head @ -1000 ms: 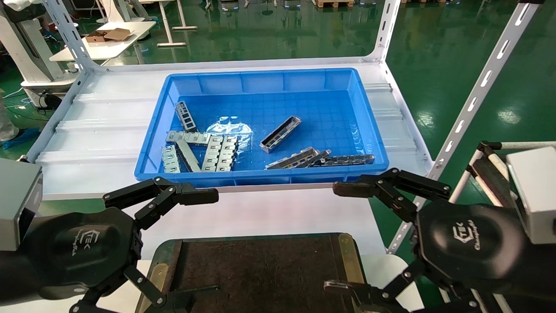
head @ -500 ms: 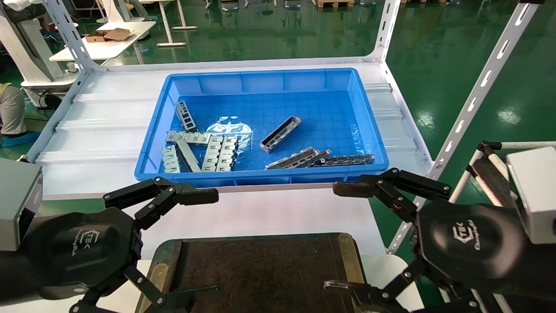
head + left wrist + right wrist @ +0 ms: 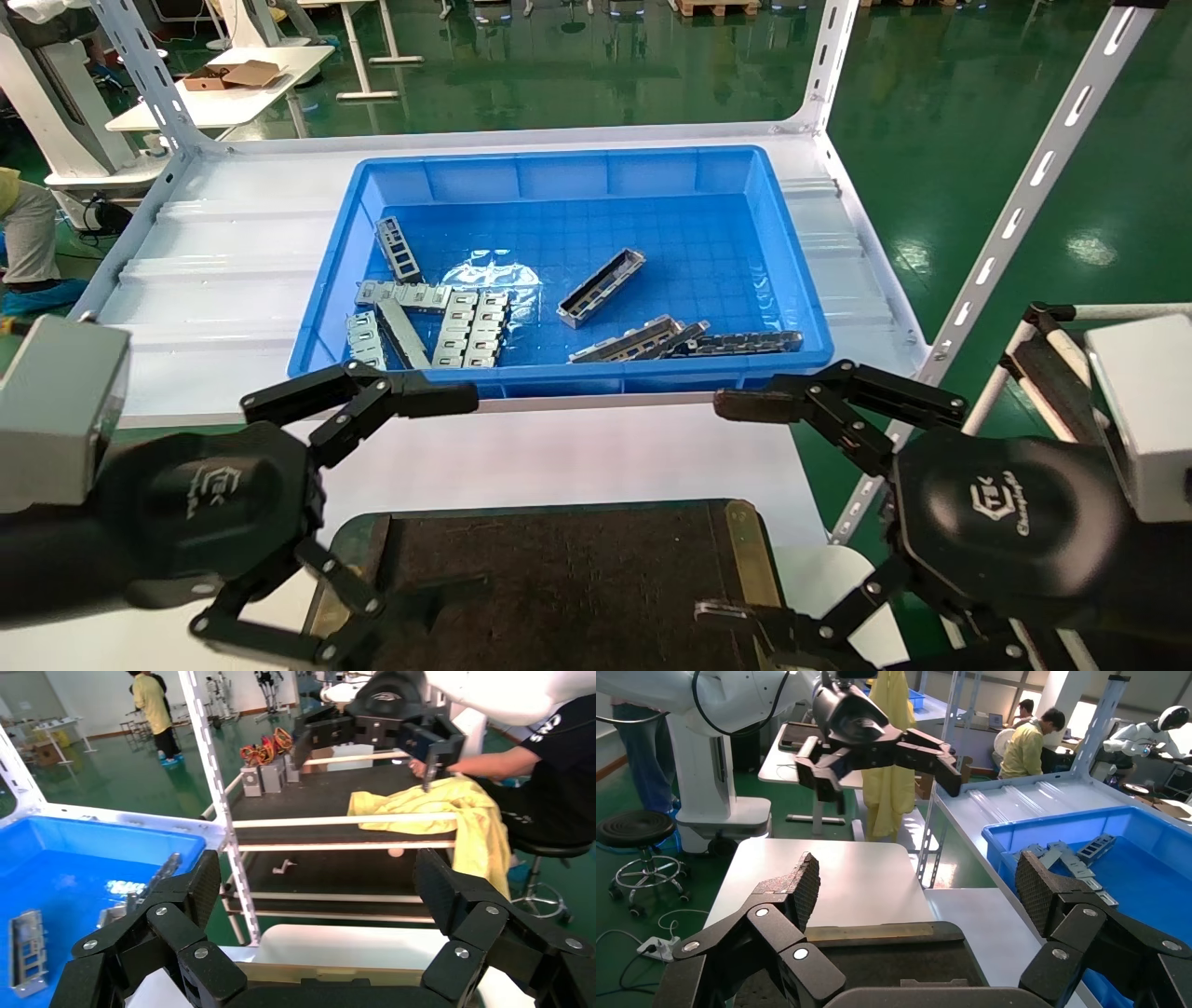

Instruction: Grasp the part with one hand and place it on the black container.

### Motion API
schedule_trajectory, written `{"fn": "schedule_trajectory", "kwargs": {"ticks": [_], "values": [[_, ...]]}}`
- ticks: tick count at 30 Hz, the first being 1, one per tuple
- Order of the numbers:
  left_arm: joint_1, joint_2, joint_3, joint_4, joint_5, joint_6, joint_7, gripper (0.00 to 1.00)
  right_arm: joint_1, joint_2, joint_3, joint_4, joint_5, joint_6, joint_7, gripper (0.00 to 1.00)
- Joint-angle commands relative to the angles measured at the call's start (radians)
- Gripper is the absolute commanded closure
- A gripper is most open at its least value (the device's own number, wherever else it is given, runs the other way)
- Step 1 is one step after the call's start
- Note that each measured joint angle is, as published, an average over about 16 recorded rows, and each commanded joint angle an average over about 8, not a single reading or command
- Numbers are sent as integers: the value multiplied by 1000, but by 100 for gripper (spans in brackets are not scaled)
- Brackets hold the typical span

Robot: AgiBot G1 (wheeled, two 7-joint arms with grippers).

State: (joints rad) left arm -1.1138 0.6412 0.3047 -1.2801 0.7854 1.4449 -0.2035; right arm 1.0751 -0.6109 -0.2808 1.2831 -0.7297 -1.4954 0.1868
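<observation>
Head view, read from left to right. The left gripper (image 3: pixel 372 522) is hovering at about 7 o'clock, over the near left corner of the black container (image 3: pixel 559 578), with its fingers spread wide apart and nothing between them. The blue bin (image 3: pixel 782 280) is sitting at 12 o'clock on the white shelf (image 3: pixel 214 270), its near rim close to both grippers' upper fingers. Inside it, flat stamped plates (image 3: pixel 466 326) are lying toward the bin's left half; the part (image 3: pixel 602 287), an open-topped channel, is lying alone near the bin's centre, tilted from 7 toward 1 o'clock, with bare floor on both long sides. Darker rails (image 3: pixel 736 343) are crowding the near right wall at 5 o'clock from the part. The right gripper (image 3: pixel 736 508) is hanging at 5 o'clock beyond the container's right edge, its fingers likewise wide apart and empty.

Judgement: the step in hand appears to be the reach toward the bin. A sound approach would be descending from above, turning the wrist so the fingers are straddling the channel's two long walls at mid-length, and clearing the bin's near rim. Gripping near one end would risk the part swinging.
</observation>
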Motion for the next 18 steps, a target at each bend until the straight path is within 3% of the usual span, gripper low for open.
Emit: {"fn": "schedule_trajectory", "kwargs": {"ticks": [1, 9, 18], "values": [[-9, 7, 4, -1, 13, -10, -2, 0, 0, 0, 0, 0, 0, 0, 0, 0], [-98, 88, 58, 68, 120, -67, -18, 0, 0, 0, -1, 0, 0, 0, 0, 0], [-251, 235, 150, 236, 297, -138, -17, 0, 0, 1, -1, 0, 1, 1, -1, 0]]}}
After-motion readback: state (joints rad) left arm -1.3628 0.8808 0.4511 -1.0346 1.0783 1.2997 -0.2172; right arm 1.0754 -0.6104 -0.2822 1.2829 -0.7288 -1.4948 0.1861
